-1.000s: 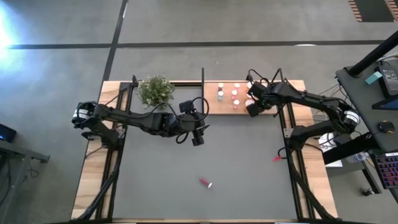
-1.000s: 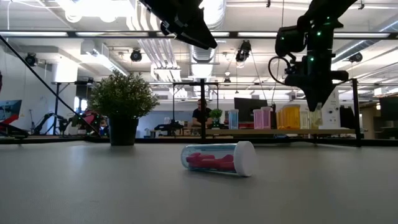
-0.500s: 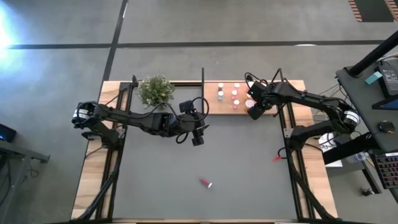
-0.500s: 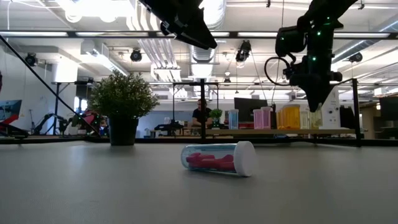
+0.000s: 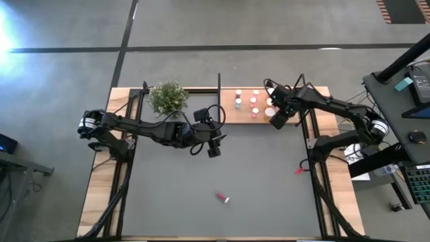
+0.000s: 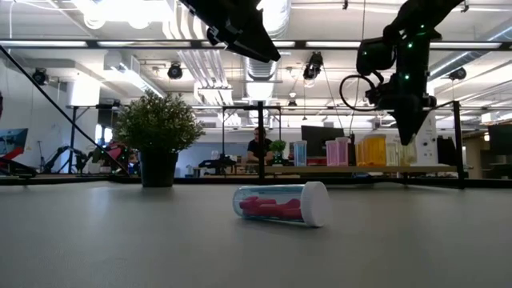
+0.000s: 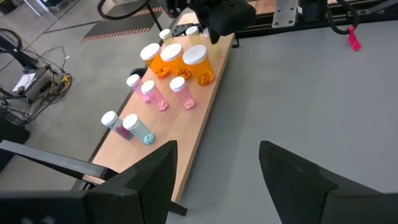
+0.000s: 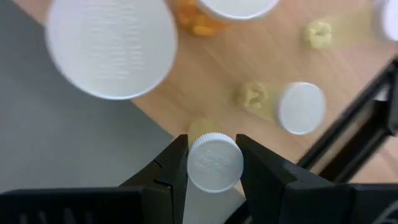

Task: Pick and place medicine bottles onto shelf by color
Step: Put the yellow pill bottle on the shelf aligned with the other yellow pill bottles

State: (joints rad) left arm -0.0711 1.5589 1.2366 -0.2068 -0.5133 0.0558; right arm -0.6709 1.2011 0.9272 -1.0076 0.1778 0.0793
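My right gripper (image 5: 276,122) is shut on a small yellow-green, white-capped medicine bottle (image 8: 214,163) over the near right part of the wooden shelf (image 5: 245,112). Several white-capped bottles stand upright on their bases on the shelf (image 7: 186,127): pink ones (image 7: 183,92), wider orange ones (image 7: 198,62) and yellow-green ones (image 8: 300,107). A pink bottle (image 5: 222,197) lies on its side on the grey table, also plain in the low view (image 6: 282,205). My left gripper (image 5: 213,146) hangs open above the table's middle, holding nothing. My right gripper pinches the yellow-green bottle at its white cap (image 8: 214,162) between its two fingers (image 8: 169,163), one on each side. The fingers come from above, pointing steeply down. The bottle stands upright by the shelf's near edge; whether its base touches the board, I cannot tell.
A green bushy plant (image 5: 168,98) in a dark pot stands at the table's far left. Thin black posts (image 5: 219,87) rise at the shelf's edges. A small red item (image 5: 299,171) lies by the right frame. Bare grey tabletop (image 5: 255,168) stretches between shelf and near edge.
My right gripper has rolled about its own pointing line with the yellow-green bottle still in its fingers, staying over the shelf's near right part. The left arm and the pink bottle on the table have kept still.
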